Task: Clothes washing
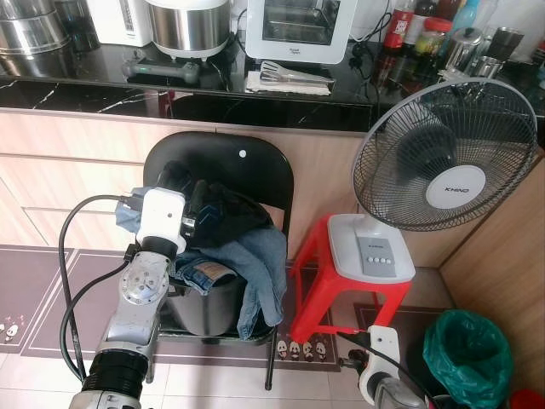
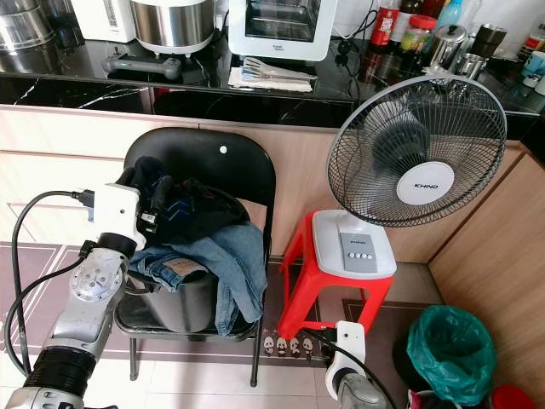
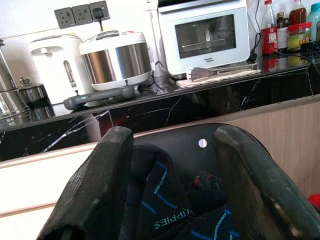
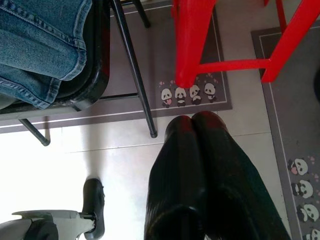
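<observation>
— Left gripper (image 3: 172, 185) first: how does it stand?
— Its two black fingers (image 3: 95, 190) are spread wide on either side of a dark garment (image 1: 223, 213) with blue zigzag lines. I cannot tell whether they touch the cloth.
— Where is that garment?
— On top of a heap on the black folding chair (image 1: 247, 162), with blue jeans (image 1: 255, 268) draped below it and over the seat's front edge. A dark bin (image 1: 209, 307) sits on the seat under the jeans.
— What does the wrist view add?
— Lettering on the dark cloth, a small white dot on the chair back, and the counter (image 3: 165, 107) behind with a rice cooker (image 3: 116, 59) and a white oven (image 3: 205, 35). The head views give the arm instead: the silver left forearm (image 1: 140, 294) rises from low on the robot's left, wrist bent toward the chair.
— And the right gripper (image 4: 192, 120)?
— Hanging low, fingers pressed together, pointing at the tiled floor (image 4: 100, 165) near a chair leg and the panda-edged mat (image 4: 190, 95).
— Any room around the chair?
— Tight on the robot's right: a red stool (image 1: 328, 281) stands just beside it, carrying a white fan (image 1: 443, 158). A green-lined bin (image 1: 473, 349) sits further right, by a wooden panel.
</observation>
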You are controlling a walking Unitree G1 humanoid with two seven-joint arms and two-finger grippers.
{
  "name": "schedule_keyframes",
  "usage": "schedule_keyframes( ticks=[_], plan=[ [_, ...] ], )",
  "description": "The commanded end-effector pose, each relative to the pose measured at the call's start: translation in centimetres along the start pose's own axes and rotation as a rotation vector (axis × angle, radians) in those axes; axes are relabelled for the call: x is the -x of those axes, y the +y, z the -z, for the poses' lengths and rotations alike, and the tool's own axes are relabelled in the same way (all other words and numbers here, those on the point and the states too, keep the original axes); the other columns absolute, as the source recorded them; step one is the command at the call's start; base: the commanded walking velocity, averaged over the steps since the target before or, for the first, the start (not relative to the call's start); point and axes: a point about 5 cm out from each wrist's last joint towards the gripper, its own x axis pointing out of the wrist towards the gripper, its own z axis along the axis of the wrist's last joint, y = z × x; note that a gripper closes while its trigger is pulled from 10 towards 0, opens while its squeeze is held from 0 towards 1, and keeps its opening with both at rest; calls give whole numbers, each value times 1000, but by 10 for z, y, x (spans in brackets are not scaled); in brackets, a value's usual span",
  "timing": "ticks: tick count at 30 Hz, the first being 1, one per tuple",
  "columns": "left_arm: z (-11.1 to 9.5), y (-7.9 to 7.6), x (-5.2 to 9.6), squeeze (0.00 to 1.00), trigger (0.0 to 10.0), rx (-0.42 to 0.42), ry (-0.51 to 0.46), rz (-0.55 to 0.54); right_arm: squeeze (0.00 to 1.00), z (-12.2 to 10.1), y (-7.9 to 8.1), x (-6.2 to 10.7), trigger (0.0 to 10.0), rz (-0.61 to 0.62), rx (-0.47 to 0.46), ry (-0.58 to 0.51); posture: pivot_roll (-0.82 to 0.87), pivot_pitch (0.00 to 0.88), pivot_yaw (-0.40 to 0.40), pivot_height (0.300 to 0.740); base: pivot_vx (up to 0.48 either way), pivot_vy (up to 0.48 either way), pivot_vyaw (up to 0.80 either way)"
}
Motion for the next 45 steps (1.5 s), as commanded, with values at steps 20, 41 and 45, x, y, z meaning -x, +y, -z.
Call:
schedule_keyframes(
  ticks=[20,41,45],
  plan=[
    [7,1,-2,0,10000,-18,51,18,0,-1,-4,1,10000,4,16,-7,247,0,-136,740,0,0,0],
    [6,2,-3,0,10000,-19,54,21,0,-2,-3,0,10000,0,16,-6,240,0,-126,740,0,0,0],
    [6,3,-3,0,10000,-22,59,33,0,-1,-1,0,10000,-3,10,-7,238,0,-105,740,0,0,0]
  ],
)
